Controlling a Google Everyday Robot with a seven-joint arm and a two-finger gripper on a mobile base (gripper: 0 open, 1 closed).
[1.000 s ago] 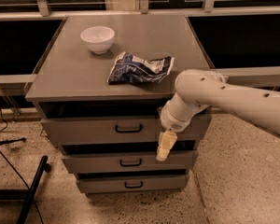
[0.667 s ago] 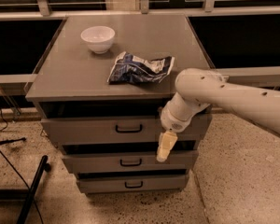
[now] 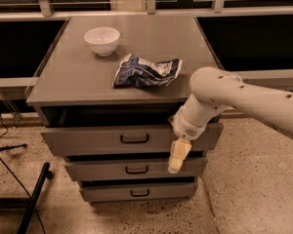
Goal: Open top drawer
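The top drawer (image 3: 88, 139) is the widest grey front of three in the cabinet, with a small black bar handle (image 3: 134, 139) at its centre. It stands pulled out a little, with a dark gap under the cabinet top. My gripper (image 3: 177, 156) hangs from the white arm in front of the drawer's right part, right of the handle and apart from it, pointing down over the middle drawer (image 3: 107, 170).
On the cabinet top (image 3: 78, 77) stand a white bowl (image 3: 102, 40) at the back left and a crumpled blue-white chip bag (image 3: 146, 71) near the front. The bottom drawer (image 3: 112, 193) is below. A black pole (image 3: 33, 199) and cables lie on the floor at left.
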